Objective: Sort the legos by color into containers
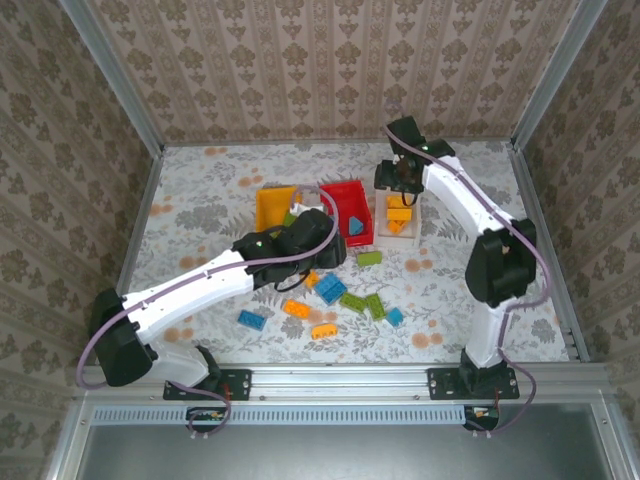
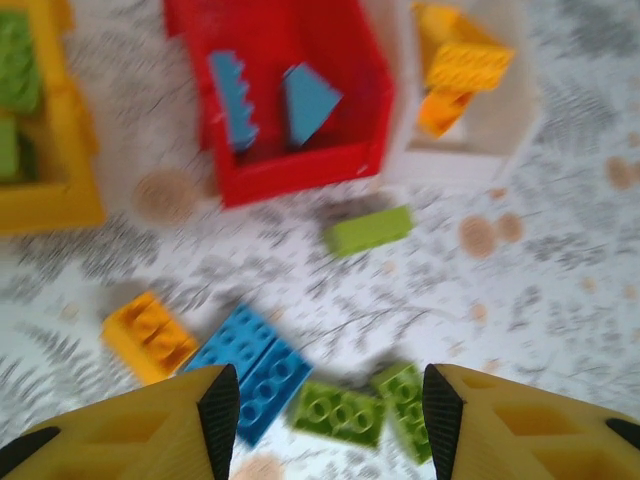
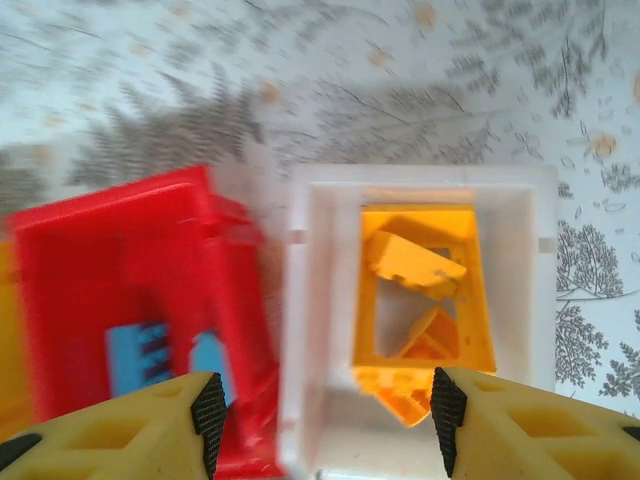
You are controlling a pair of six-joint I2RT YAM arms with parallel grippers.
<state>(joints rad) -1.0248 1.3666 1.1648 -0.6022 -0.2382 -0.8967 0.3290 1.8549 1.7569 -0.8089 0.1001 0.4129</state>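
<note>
Three containers stand in a row at mid-table: a yellow bin (image 1: 268,203) with green legos (image 2: 18,75), a red bin (image 1: 345,195) with blue legos (image 2: 308,100), and a white bin (image 1: 410,232) with orange legos (image 3: 415,265). Loose legos lie in front of them: a green one (image 2: 368,230), an orange one (image 2: 148,335), a blue one (image 2: 250,365) and two green ones (image 2: 340,412). My left gripper (image 2: 330,415) hovers open above those two green bricks, holding nothing. My right gripper (image 3: 325,420) is open and empty over the white bin's (image 3: 310,300) left wall, beside the red bin (image 3: 100,260).
More loose bricks lie nearer the arm bases: a blue one (image 1: 252,320), orange ones (image 1: 324,330) and a small blue one (image 1: 395,316). Patterned walls with metal corner posts close in the table. The left arm's link (image 1: 200,280) stretches diagonally across the near left.
</note>
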